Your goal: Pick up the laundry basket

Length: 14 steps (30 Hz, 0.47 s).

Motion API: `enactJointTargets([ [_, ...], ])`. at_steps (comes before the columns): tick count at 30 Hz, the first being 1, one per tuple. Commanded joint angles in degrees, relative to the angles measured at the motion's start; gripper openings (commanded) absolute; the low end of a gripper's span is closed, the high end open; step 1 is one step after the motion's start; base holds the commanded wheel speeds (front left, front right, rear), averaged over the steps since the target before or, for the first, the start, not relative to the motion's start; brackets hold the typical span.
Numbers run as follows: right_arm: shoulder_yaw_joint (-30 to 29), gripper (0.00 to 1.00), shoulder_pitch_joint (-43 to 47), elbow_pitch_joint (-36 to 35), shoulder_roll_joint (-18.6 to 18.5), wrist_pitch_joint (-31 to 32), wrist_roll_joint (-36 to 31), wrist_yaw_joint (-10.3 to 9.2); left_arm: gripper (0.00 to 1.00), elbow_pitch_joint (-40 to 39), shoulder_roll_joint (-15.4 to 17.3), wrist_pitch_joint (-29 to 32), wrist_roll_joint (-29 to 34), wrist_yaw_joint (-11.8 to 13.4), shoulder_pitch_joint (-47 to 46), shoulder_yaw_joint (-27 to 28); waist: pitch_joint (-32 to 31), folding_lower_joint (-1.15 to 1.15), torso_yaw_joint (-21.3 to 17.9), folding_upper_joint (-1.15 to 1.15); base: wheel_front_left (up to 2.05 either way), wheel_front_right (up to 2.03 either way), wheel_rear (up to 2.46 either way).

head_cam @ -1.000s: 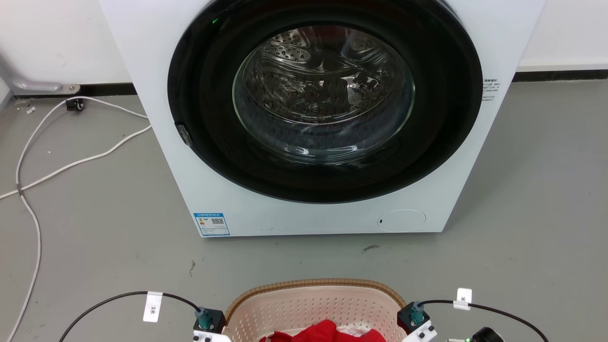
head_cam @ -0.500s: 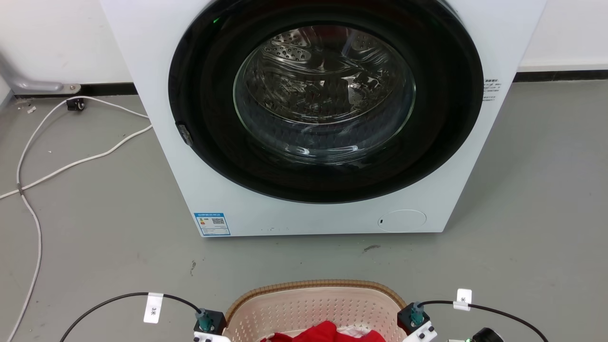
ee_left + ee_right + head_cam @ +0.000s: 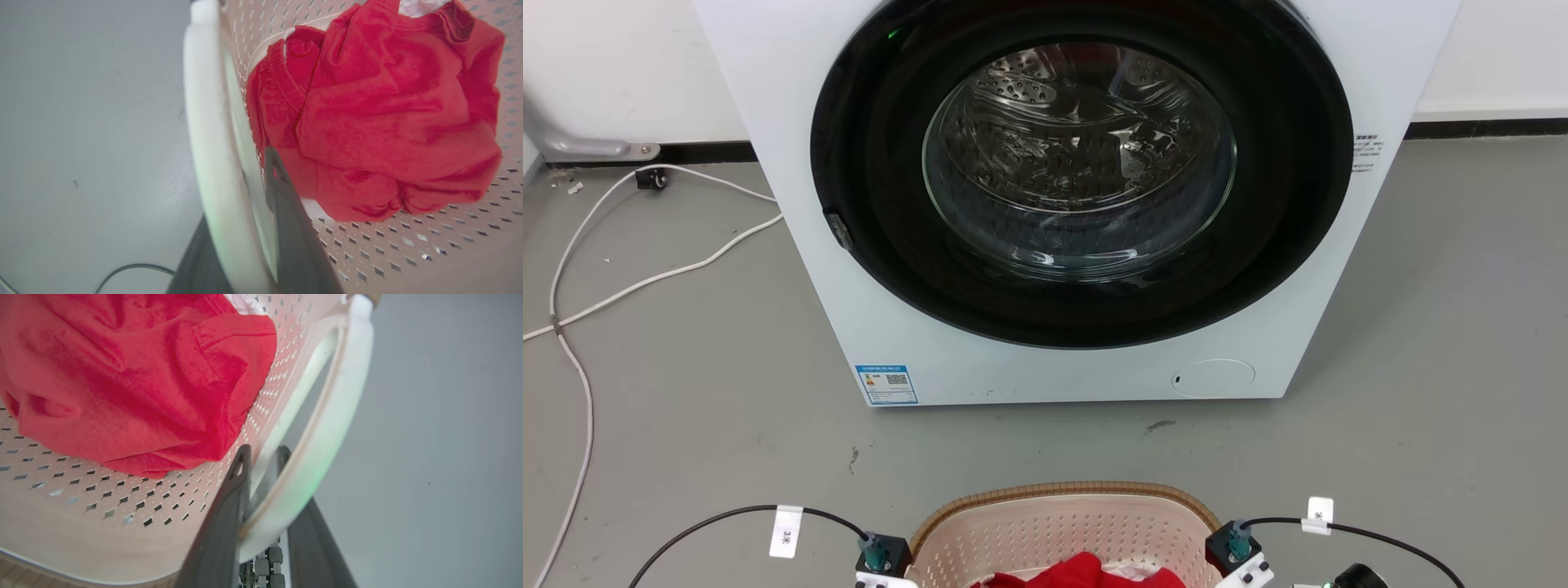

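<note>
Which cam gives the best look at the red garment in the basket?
Left wrist view: the red garment shows nearly whole, ribbed collar included, lying in the laundry basket. Right wrist view cuts it off at the top and left edges. Head view catches just its top at the bottom edge.
</note>
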Motion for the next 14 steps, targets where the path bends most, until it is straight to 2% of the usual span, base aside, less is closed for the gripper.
enactJointTargets([
  [1,0.5,0.00,-0.6,0.0,0.2,0.1,-0.1,0.16,0.00,-0.4,-0.3,-0.6,0.1,-0.5,-1.3,-0.2,0.0,0.00,0.0,0.00,0.00,0.00,0.00],
  [14,0.6,0.00,-0.3,-0.1,0.0,0.3,0.1,0.16,0.00,-0.4,-0.3,-0.9,-1.4,-0.5,-1.5,-1.7,-0.1,0.00,0.1,0.00,0.00,0.00,0.00],
])
